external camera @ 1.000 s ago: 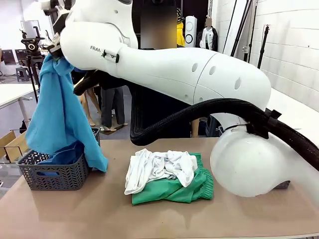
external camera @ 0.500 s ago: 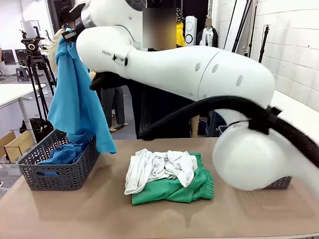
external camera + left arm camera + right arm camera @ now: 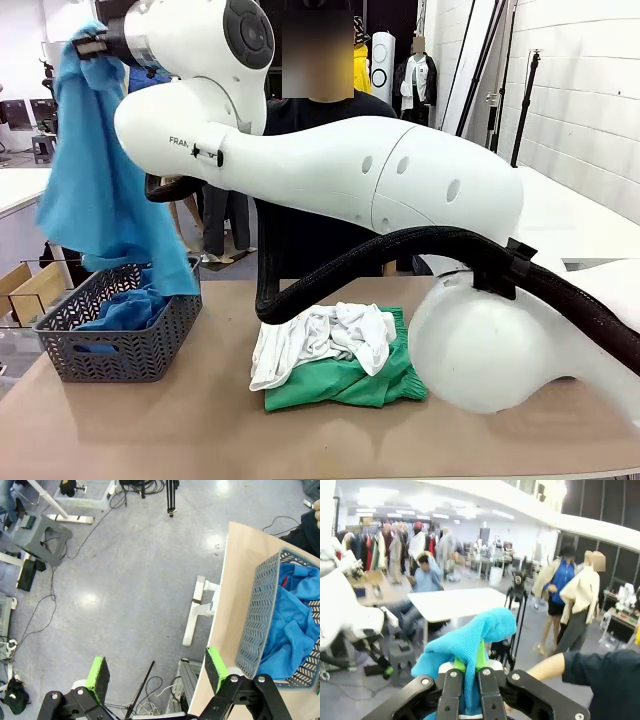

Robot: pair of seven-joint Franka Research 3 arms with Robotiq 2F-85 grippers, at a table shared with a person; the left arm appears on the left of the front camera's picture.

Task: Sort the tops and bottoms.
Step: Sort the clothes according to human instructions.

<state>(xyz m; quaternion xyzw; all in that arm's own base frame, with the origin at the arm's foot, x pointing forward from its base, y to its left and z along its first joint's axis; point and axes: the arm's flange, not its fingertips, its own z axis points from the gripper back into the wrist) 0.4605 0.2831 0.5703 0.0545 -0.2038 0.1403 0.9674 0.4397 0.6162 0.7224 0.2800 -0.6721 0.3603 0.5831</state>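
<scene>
While clamped tight in the right pincer [image 3: 95, 45], dangling high over a grey basket [image 3: 110, 352] at the worktop's [image 3: 200, 425] left end: bright blue shirt [image 3: 100, 190]. Inside the basket, another blue shirt [image 3: 125, 312]. At mid-worktop, white shirt [image 3: 320, 335] heaped on green shorts [image 3: 350, 385]. Left pincer [image 3: 157, 672] wide open, gripping nothing.

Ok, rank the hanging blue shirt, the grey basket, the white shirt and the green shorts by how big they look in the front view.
1. hanging blue shirt
2. grey basket
3. white shirt and green shorts: about alike. The shirt lies on the shorts and hides part of them, so I won't rank these two.
</scene>
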